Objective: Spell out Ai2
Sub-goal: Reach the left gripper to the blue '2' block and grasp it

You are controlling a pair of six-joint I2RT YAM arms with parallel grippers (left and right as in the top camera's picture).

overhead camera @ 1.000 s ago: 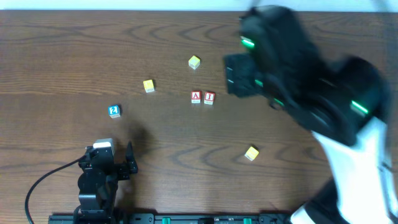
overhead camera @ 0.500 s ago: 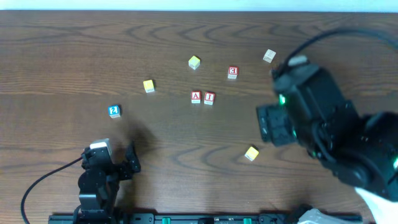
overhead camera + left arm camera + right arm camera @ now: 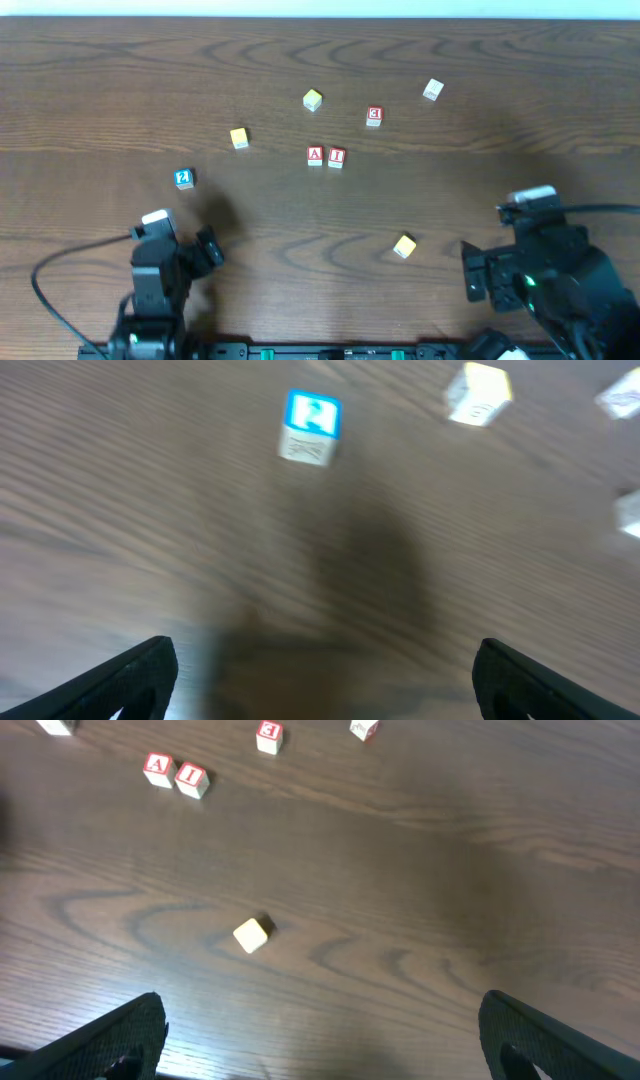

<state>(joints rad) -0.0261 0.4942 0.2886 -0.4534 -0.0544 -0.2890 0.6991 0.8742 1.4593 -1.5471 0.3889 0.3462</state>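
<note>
The "A" cube (image 3: 315,155) and the "I" cube (image 3: 336,157) sit side by side, with a small gap between them, at the table's middle; they also show in the right wrist view, "A" (image 3: 158,769) and "I" (image 3: 191,780). The blue-edged "2" cube (image 3: 183,179) lies apart to the left, ahead of my left gripper in its wrist view (image 3: 312,427). My left gripper (image 3: 200,255) is open and empty at the front left (image 3: 325,680). My right gripper (image 3: 472,275) is open and empty at the front right (image 3: 325,1040).
A red "3" cube (image 3: 374,116), a cream cube (image 3: 432,90) and yellow cubes (image 3: 312,100), (image 3: 239,138), (image 3: 404,246) lie scattered on the wooden table (image 3: 100,90). A black rail runs along the front edge (image 3: 330,352).
My right arm has swung back from over the middle of the table to the front right, uncovering the "3" and cream cubes. My left gripper has shifted slightly. The cubes have not moved.
</note>
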